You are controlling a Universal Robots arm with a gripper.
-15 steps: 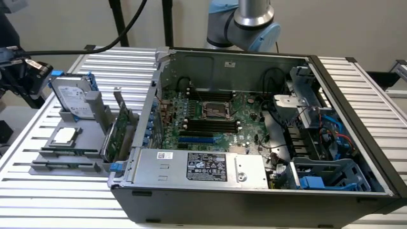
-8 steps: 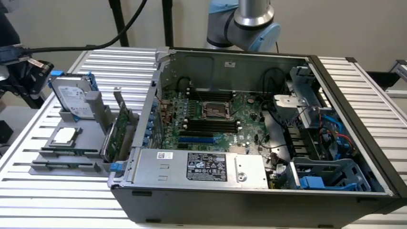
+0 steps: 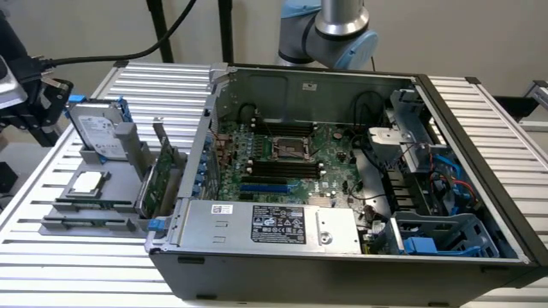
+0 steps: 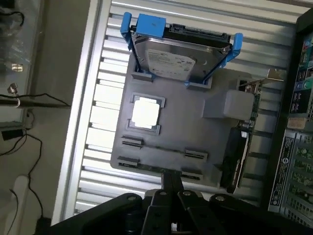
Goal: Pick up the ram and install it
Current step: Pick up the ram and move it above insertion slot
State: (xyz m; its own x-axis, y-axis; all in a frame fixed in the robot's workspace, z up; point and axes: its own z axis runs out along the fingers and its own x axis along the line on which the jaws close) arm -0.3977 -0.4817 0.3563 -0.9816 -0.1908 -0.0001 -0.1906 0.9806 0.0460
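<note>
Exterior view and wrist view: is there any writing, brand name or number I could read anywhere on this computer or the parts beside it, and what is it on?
No text can be quoted.
Black label on the power supply: print and logos, too small to read.
White sticker beside it: barcode-like marks, unreadable.
White label on the hard drive: lines of print, too blurred.
Stickers on the computer case: unreadable.

- Looks like a robotics lab or test workshop.
- Slatted aluminium table (image 3: 479,115), bare metal throughout.
- Open desktop computer case (image 3: 342,276) laid on its side, motherboard (image 3: 283,154) exposed.
- Grey parts holder (image 4: 186,132) just beside it on the exterior view's left, hard drive (image 3: 96,128) standing in it.
- Robot arm (image 3: 338,29) at the far edge, with black stand poles (image 3: 225,29) and a cable (image 3: 128,54).
</note>
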